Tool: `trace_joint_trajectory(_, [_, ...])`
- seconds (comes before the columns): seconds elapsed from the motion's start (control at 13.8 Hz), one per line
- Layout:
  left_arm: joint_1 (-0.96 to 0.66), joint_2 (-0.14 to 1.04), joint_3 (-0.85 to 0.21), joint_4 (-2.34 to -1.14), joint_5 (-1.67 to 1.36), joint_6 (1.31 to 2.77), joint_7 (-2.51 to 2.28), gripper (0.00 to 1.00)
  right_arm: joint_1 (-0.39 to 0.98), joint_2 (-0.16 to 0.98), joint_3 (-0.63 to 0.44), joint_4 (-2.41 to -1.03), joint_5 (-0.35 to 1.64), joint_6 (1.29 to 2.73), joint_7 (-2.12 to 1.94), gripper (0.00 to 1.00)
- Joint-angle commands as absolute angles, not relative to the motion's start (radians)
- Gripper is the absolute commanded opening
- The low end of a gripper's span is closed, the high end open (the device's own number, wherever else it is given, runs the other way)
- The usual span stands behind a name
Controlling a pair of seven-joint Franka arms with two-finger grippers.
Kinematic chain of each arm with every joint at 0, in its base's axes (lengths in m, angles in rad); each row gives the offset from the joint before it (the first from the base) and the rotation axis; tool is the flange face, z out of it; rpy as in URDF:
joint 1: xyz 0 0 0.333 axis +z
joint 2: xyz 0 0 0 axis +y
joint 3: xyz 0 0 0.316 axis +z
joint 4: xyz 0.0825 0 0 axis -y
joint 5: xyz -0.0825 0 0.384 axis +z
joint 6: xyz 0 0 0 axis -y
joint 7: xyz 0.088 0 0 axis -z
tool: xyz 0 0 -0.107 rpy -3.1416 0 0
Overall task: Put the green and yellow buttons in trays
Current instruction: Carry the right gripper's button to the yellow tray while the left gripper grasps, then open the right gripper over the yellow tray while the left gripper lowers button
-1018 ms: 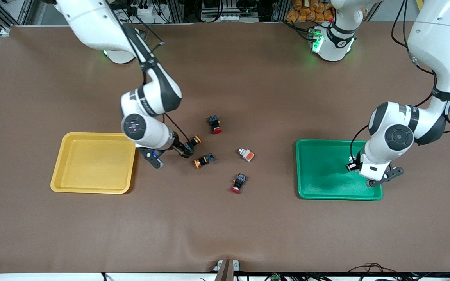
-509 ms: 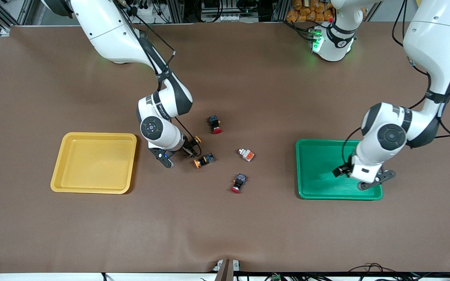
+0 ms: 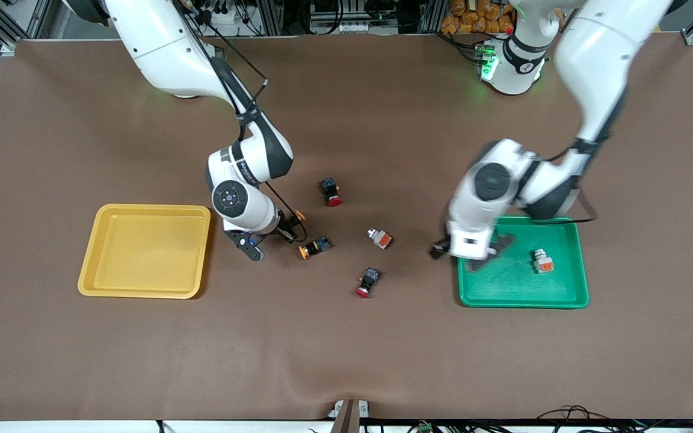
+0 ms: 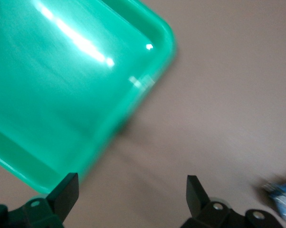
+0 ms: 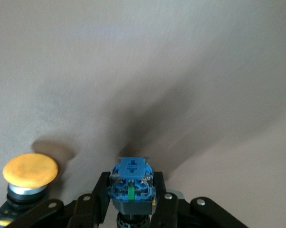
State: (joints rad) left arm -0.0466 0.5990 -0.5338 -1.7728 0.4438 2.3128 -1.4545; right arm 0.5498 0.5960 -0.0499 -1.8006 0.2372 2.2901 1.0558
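Front view: shallow green plastic tray (image 3: 566, 297) holds one white-grey push-button switch with orange block (image 3: 542, 261); shallow yellow plastic tray (image 3: 145, 288) holds nothing. My left gripper (image 4: 131, 192) hangs with jaws wide over the green tray's corner; my right gripper (image 5: 132, 202) clamps its jaws on a black-and-blue switch (image 5: 132, 184).

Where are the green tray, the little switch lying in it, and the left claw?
Green tray (image 3: 563, 297), front view, its rim nearest the camera.
Switch (image 3: 542, 261), front view, its white-and-orange body.
Left claw (image 4: 132, 190), left wrist view, the gap between its open fingertips.

Glossy plastic green tray (image 4: 62, 95), glossy yellow tray (image 3: 145, 249), matt brown table cover (image 3: 346, 349)
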Motion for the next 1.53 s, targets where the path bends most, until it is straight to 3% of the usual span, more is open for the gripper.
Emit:
trace_joint_trajectory(0.0, [-0.188,0.736,-0.515,-1.600,0.446,2.292,-1.642,1.00,0.499,0.465,-0.107,-1.807,0.186,2.087,0.903,0.00])
trace_joint_trajectory(0.29, [-0.359,0.791,-0.398,-1.568,0.445,2.327,-1.756,1.00,0.387,0.381,-0.158,-1.805,0.149,1.936,0.657,0.00])
trace_joint_trajectory(0.51, [-0.423,0.822,-0.345,-1.555,0.449,2.345,-1.783,1.00,0.216,0.396,-0.186,-1.806,0.074,1.956,0.359,0.00])
trace_joint_trajectory(0.58, [-0.423,0.831,-0.347,-1.555,0.448,2.348,-1.782,0.76,0.134,0.408,-0.184,-1.802,0.080,1.969,0.209,0.00])
trace_joint_trajectory(0.73, [-0.423,0.838,-0.345,-1.555,0.449,2.349,-1.778,0.07,0.022,0.463,-0.183,-1.801,0.095,2.037,-0.016,0.00])
trace_joint_trajectory(0.8, [-0.423,0.836,-0.345,-1.555,0.451,2.349,-1.772,0.00,-0.001,0.494,-0.183,-1.801,0.101,2.074,-0.055,0.00])
trace_joint_trajectory(1.09, [-0.400,0.790,-0.345,-1.551,0.448,2.335,-1.732,0.00,-0.009,0.555,-0.181,-1.807,0.193,2.132,-0.069,0.00])
trace_joint_trajectory(1.31, [-0.280,0.700,-0.418,-1.548,0.433,2.234,-1.605,0.00,-0.024,0.594,-0.181,-1.821,0.195,2.190,-0.116,0.00])
trace_joint_trajectory(1.38, [-0.220,0.662,-0.435,-1.554,0.425,2.185,-1.573,0.00,-0.026,0.594,-0.181,-1.819,0.195,2.187,-0.118,0.12])
trace_joint_trajectory(1.45, [-0.159,0.635,-0.458,-1.558,0.420,2.136,-1.501,0.00,-0.023,0.594,-0.181,-1.818,0.195,2.184,-0.117,0.65])
